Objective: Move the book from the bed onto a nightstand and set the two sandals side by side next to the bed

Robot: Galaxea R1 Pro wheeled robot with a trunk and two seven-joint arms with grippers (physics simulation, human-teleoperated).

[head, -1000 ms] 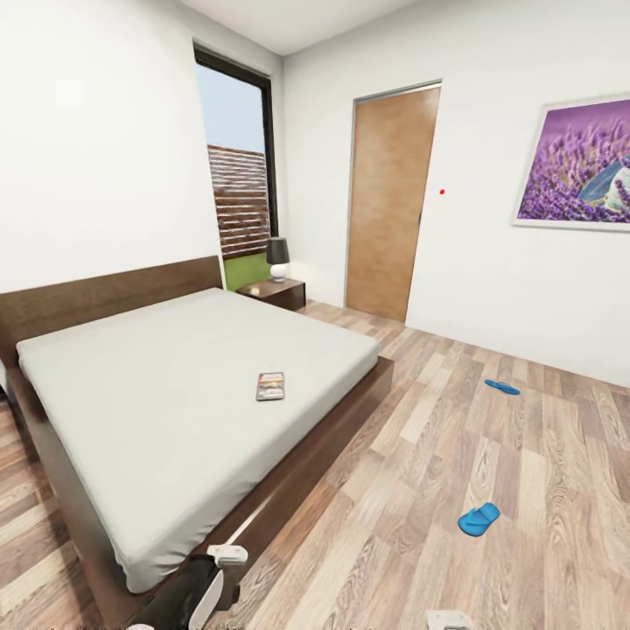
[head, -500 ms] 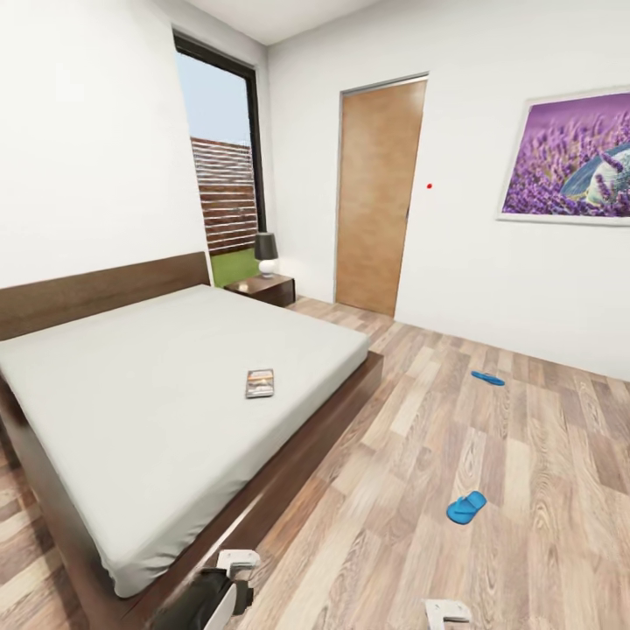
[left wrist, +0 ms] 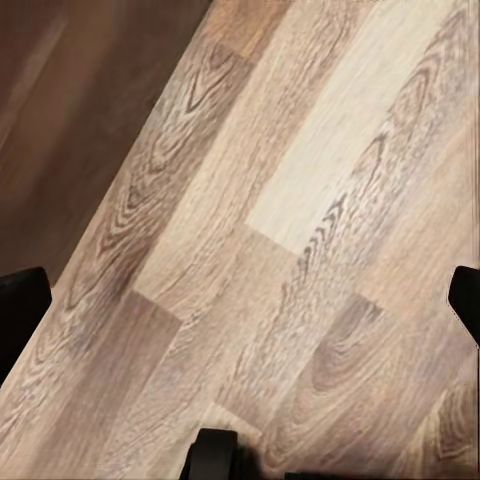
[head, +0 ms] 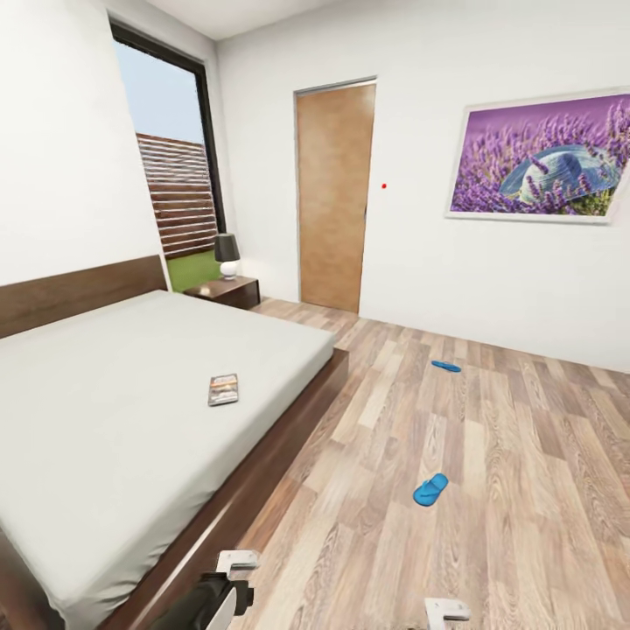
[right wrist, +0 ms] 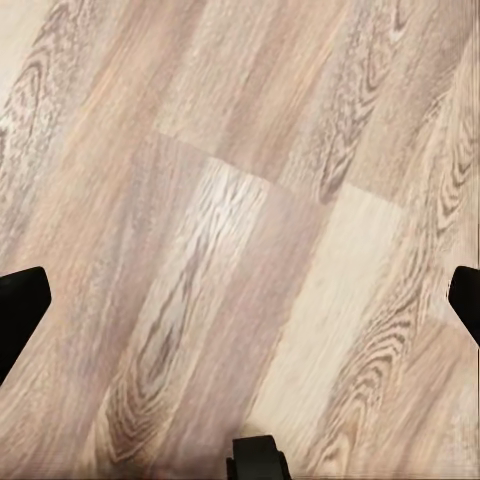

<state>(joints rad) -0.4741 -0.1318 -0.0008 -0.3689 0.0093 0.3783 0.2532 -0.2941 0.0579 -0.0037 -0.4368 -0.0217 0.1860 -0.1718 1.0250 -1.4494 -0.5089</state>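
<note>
I see the bed [head: 131, 385] filling the left of my head view, with the nightstand [head: 226, 290] beyond it under the window; the book [head: 223, 389] lies flat on the mattress; one sandal [head: 430, 489] sits on the floor [head: 490, 490] near me, the other sandal [head: 445, 367] well apart toward the wall; both wrist views show fingers spread wide, left gripper [left wrist: 240, 300] and right gripper [right wrist: 240, 300] holding nothing.

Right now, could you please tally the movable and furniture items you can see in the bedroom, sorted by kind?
Blue sandals: 2, the near sandal and the far sandal, both on the floor
Book: 1, the book on the mattress
Bed: 1, the bed
Nightstand: 1, the nightstand
Lamp: 1, the lamp on it
Wall picture: 1, the picture
Total: 7
</note>
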